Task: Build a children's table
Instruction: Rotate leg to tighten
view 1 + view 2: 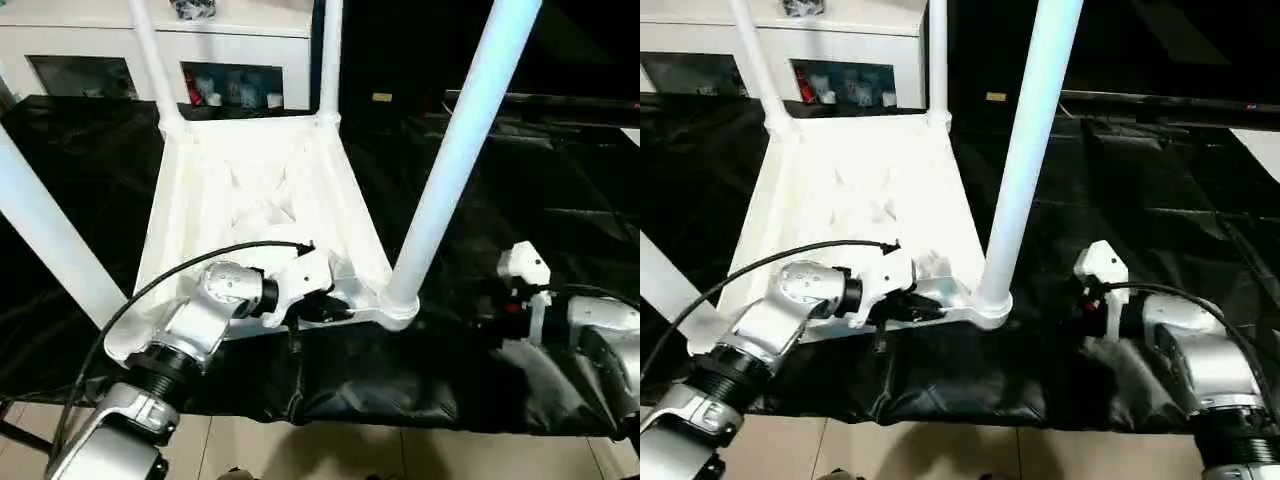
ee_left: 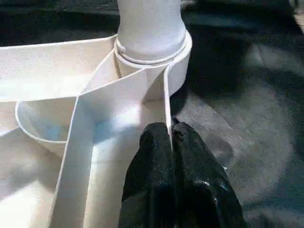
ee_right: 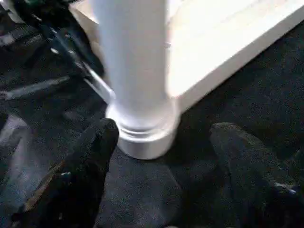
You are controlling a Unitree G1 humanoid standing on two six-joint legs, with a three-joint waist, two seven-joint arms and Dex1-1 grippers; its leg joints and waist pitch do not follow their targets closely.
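Observation:
The children's table lies upside down on a black cloth, its ribbed white underside (image 1: pixel 260 190) facing up. Legs stand in the corner sockets: far left (image 1: pixel 150 60), far right (image 1: pixel 330 60), near left (image 1: pixel 50 240) and near right (image 1: pixel 450 170). My left gripper (image 2: pixel 171 130) is shut on the thin near rim of the top, just beside the near right socket (image 2: pixel 152 52). My right gripper (image 3: pixel 165 128) hovers low over the cloth to the right of that leg's base (image 3: pixel 142 133). It is open, both fingers apart from the leg.
A white cabinet with glass doors (image 1: pixel 100 50) stands behind the work surface. The black cloth (image 1: pixel 540 200) covers the whole surface, and its front edge drops to tiled floor (image 1: pixel 350 450). A black cable (image 1: pixel 170 275) loops over my left forearm.

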